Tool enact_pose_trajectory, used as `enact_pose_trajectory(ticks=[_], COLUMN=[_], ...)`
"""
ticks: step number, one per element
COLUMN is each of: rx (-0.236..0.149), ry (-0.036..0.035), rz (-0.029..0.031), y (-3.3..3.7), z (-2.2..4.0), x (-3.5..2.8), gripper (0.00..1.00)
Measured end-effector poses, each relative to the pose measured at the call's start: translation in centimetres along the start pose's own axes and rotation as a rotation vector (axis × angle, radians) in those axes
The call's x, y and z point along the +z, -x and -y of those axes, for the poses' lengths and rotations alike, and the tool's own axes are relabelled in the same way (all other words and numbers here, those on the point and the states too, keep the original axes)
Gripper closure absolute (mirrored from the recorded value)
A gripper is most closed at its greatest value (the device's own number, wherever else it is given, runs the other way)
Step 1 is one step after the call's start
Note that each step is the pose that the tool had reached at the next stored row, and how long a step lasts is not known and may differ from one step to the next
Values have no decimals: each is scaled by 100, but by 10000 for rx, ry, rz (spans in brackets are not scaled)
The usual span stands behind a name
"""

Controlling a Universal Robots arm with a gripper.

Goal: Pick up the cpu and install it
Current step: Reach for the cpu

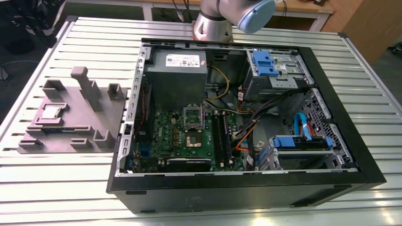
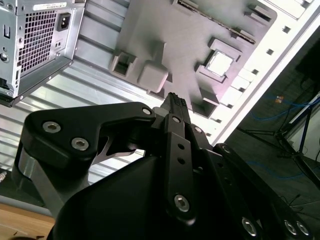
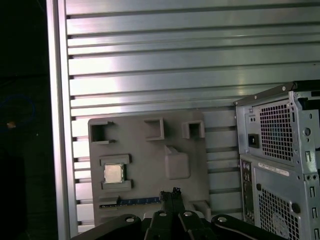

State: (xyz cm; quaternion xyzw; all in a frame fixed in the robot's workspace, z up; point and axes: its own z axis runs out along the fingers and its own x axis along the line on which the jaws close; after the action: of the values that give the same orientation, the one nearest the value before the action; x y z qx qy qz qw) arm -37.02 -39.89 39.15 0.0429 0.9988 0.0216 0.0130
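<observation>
The cpu [image 1: 52,112], a small silver square, lies in a recess of the grey fixture plate [image 1: 75,117] on the exterior view's left, beside the open computer case [image 1: 251,188]. Both wrist views look down on the cpu [image 3: 113,173] [image 2: 220,63] in its pocket of the fixture plate [image 3: 150,145]. My gripper [image 3: 169,192] [image 2: 175,100] hangs well above the plate, off to one side of the chip, shut with nothing between its fingers. The dark socket [image 1: 191,139] sits on the green motherboard inside the case, its metal frame [image 1: 191,117] flipped open.
The grey power supply box [image 1: 176,70], blue drive caddies [image 1: 267,61] and loose cables crowd the case. A memory stick [image 3: 135,201] lies in the fixture near the chip. Upright posts [image 1: 84,84] rise from the plate. The slatted table's edge [image 3: 57,125] runs close by.
</observation>
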Motion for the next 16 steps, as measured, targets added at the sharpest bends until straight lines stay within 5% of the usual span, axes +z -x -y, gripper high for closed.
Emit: enact_pose_trajectory(ticks=[16], rx=[19], ry=[0], rz=[1], y=[-50], z=[4], x=[-1], gripper=[90])
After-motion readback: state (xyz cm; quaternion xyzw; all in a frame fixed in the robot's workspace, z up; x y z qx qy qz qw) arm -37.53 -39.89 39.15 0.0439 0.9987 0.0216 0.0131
